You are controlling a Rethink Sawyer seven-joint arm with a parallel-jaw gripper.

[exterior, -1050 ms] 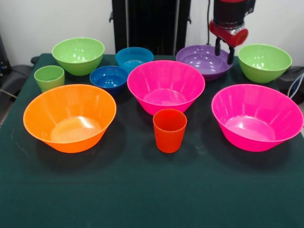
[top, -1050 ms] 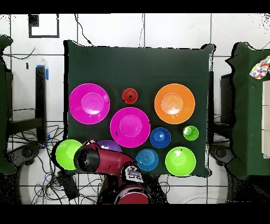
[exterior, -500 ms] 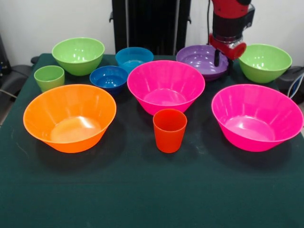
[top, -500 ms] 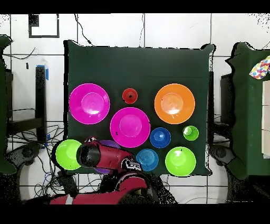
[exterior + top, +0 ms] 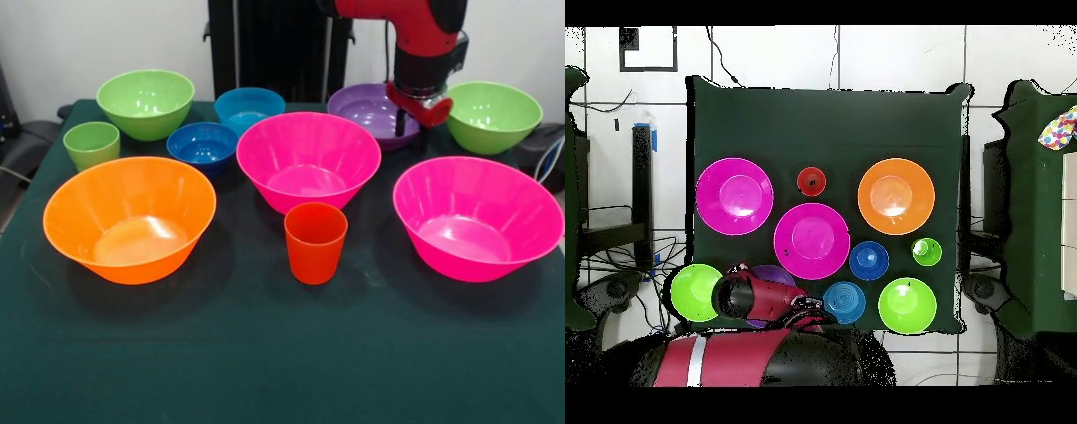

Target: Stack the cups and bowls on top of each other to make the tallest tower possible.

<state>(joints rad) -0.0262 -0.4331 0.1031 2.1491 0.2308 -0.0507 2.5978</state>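
Gripper (image 5: 411, 124) lower than before, at purple bowl (image 5: 369, 109) rim

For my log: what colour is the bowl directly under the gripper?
Purple bowl, below the gripper; clearest in the front view.
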